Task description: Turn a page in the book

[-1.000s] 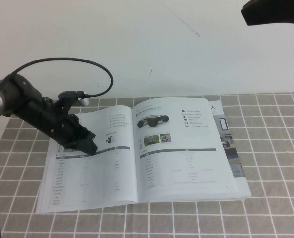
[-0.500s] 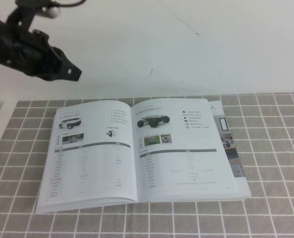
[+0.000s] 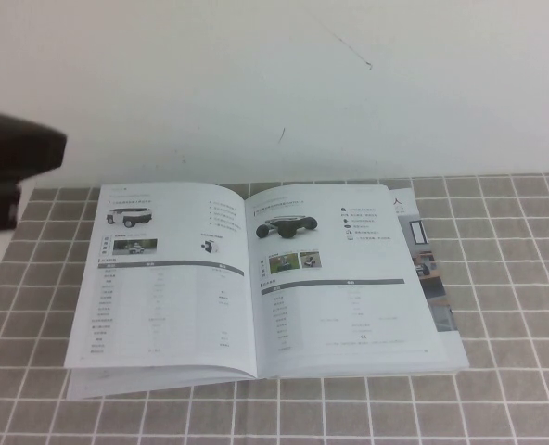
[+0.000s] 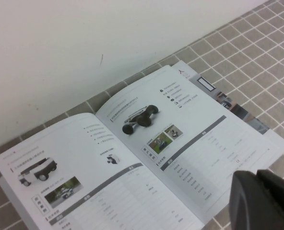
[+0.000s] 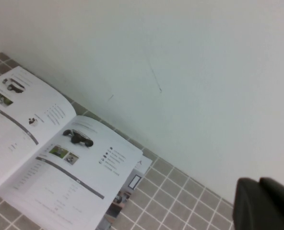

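The book [image 3: 256, 278] is found lying open and flat on the grey-tiled desk [image 3: 516, 278], near the white wall [image 3: 256, 83]. The left gripper [image 4: 264, 199] is held raised above the desk at its left edge, well apart from the book; its fingers cannot be told apart or together. The right gripper [image 5: 266, 203] is closed on nothing, raised well clear of the book.
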`<state>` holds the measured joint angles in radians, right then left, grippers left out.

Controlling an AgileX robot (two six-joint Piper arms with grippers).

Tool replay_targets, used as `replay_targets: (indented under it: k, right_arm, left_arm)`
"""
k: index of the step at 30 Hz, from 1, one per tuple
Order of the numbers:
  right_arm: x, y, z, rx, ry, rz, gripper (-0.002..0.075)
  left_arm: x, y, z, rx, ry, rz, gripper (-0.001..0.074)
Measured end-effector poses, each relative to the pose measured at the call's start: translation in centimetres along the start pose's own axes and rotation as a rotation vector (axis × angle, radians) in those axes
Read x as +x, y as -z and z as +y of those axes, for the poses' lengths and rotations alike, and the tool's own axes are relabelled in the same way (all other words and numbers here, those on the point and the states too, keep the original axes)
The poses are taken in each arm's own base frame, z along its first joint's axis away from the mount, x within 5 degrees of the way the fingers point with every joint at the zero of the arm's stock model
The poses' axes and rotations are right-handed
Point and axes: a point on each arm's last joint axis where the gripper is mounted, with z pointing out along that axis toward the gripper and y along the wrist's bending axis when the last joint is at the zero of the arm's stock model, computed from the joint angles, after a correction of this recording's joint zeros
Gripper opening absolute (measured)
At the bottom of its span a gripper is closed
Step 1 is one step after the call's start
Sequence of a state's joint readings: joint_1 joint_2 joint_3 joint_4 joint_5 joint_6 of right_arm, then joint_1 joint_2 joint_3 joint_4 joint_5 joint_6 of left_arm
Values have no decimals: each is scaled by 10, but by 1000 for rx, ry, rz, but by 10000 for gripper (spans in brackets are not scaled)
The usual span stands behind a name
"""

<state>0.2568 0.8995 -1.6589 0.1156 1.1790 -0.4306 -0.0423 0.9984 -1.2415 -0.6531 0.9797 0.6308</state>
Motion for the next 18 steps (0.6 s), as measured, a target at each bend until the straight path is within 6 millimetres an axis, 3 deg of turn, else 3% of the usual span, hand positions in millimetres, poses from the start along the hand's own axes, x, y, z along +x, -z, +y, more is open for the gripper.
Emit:
replay_targets:
  k: [6,13,18]
  right_arm:
    - [57,15,22,41,-50,-6,-2]
    - [135,-4,53,11,-109,5,-2]
    - [171,-22,64,47,-112,-48,-2]
  left_arm:
    - [60,39,-34,-70,12,-72,-4]
    - [127,75,-65,-179,33,-231,-4]
    - [162,83,-74,-249,17,-360,-4]
